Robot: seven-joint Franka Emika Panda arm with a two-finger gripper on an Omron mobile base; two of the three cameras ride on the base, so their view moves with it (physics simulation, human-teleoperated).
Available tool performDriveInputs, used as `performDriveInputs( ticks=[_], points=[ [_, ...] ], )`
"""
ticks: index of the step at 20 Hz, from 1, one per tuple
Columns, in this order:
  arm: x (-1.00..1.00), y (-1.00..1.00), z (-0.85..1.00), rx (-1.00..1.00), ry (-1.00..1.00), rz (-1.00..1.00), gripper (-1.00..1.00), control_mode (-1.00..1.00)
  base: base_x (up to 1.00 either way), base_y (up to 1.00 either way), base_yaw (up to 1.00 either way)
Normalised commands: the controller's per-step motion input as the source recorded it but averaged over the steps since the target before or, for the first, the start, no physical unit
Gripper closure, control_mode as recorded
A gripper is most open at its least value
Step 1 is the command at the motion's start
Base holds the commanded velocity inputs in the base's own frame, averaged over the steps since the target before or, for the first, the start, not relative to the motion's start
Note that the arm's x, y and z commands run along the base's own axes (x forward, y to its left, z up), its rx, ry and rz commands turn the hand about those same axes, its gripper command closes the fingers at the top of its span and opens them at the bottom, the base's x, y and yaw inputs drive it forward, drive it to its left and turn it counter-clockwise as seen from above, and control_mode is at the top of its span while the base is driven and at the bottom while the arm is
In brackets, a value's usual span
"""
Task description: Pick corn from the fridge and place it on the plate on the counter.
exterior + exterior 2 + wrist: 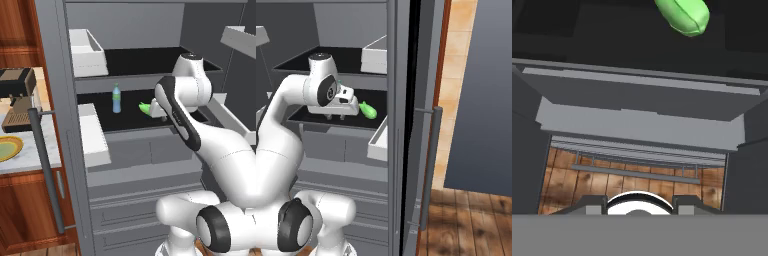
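Note:
The fridge (131, 150) stands open, and the bright green corn (145, 107) lies on its black middle shelf. My gripper (336, 118) hangs inside over that shelf, fingers pointing down, just beside the corn (368, 111) and not touching it. Its jaws stand open with nothing between them. In the hand view the corn (683, 16) sits at the top edge, far from the gripper (639, 202). The plate (7, 148), yellow-rimmed with a pale green centre, rests on the marbled counter (30, 155) at the left of the fridge.
A blue-green bottle (116, 98) stands upright on the same shelf, left of the corn. White door bins (94, 135) and a long grey bar handle (45, 170) hang on the open door. A coffee machine (17, 100) sits behind the plate.

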Motion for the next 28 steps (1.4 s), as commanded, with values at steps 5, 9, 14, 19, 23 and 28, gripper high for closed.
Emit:
performDriveInputs(
  ticks=[5,9,14,19,23,28],
  points=[
    [0.0,-0.01,-0.03,0.0,-0.03,0.01,-1.0,-1.0,0.0,0.0,0.0],
    [0.0,-0.07,-0.19,0.0,-0.06,0.0,-1.0,-1.0,0.0,0.0,0.0],
    [0.03,-0.03,-0.17,-0.01,-0.08,0.0,-1.0,-1.0,0.0,0.0,0.0],
    [0.24,-0.02,-0.03,-0.04,-0.05,0.0,-1.0,-1.0,0.0,0.0,0.0],
    [0.35,-0.18,-0.04,0.0,-0.07,0.0,-1.0,-1.0,0.0,0.0,0.0],
    [0.41,-0.25,0.0,0.0,-0.06,0.0,-1.0,-1.0,0.0,0.0,0.0]
  ],
)
